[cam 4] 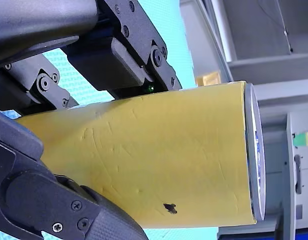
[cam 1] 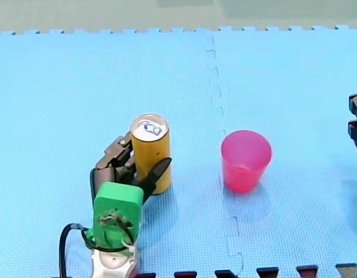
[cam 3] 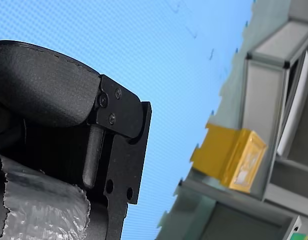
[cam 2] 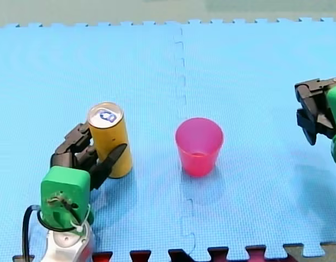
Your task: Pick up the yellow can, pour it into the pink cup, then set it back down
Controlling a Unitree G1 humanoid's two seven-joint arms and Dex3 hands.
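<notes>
Left robot hand gripping upright yellow can, pink cup beside, right robot hand far right

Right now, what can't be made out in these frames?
Top of the yellow can: too small in the head views to tell if it is opened; edge-on in the second wrist view.
Can's lower side: hidden in the head views by the left hand gripping it.
Inside of the pink cup: partly hidden by its near wall.
The right hand: cut off at the head views' right edge.
</notes>
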